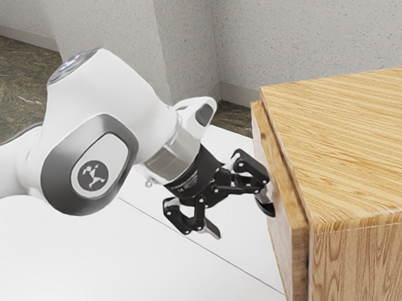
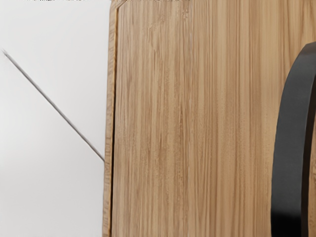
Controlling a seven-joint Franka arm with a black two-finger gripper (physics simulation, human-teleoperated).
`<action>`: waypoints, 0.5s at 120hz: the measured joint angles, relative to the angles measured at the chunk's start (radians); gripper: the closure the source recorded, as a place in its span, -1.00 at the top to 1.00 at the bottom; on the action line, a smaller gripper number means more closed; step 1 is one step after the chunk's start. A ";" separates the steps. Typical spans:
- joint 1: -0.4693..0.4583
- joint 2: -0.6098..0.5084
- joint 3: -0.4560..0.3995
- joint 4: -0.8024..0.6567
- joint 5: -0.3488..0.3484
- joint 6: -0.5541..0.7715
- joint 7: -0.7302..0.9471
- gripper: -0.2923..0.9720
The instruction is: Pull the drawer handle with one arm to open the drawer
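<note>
Drawer front (image 2: pixel 197 123) matt grained wood; arm (image 1: pixel 132 100) glossy white; table (image 1: pixel 73 266) smooth white.

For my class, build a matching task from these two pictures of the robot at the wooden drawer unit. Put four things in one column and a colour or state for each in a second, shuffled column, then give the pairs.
Column one
1. arm
2. gripper
3. drawer handle
4. cabinet

Column two
a. light wood grain all over
b. open, fingers spread apart
c. white, with a grey joint cap
d. black curved bar against the wood

Pairs: 1-c, 2-b, 3-d, 4-a
</note>
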 joint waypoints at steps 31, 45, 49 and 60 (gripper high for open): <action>-0.001 -0.051 0.035 -0.038 0.004 -0.017 -0.002 0.54; -0.001 -0.077 0.058 -0.063 0.005 -0.027 -0.002 0.54; 0.000 -0.086 0.061 -0.071 0.004 -0.029 -0.002 0.54; 0.000 -0.118 0.063 -0.098 0.002 -0.033 -0.002 0.54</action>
